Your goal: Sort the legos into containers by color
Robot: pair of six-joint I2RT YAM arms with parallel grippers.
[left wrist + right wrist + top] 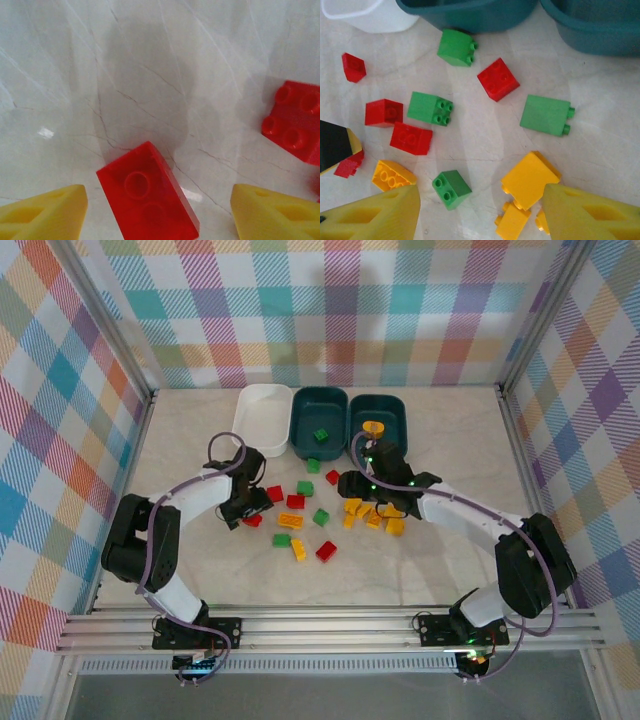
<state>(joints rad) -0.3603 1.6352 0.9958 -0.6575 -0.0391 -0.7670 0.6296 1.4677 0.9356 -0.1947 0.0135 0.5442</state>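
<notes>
Red, green and yellow legos lie scattered mid-table, among them a yellow cluster (373,517). The white bin (262,418) and two teal bins (318,418) (378,418) stand in a row behind. The middle bin holds a green lego (321,436), the right one a yellow piece (373,427). My left gripper (250,512) (157,212) is open low over the table, with a red lego (147,192) lying between its fingers. My right gripper (347,485) (482,215) hangs open above a green lego (451,189) and yellow legos (530,179).
Another red lego (295,122) lies to the right of my left gripper. Green (547,115) and red (498,79) legos sit between my right gripper and the teal bin (470,12). Metal frame rails (150,440) and checkered walls bound the table.
</notes>
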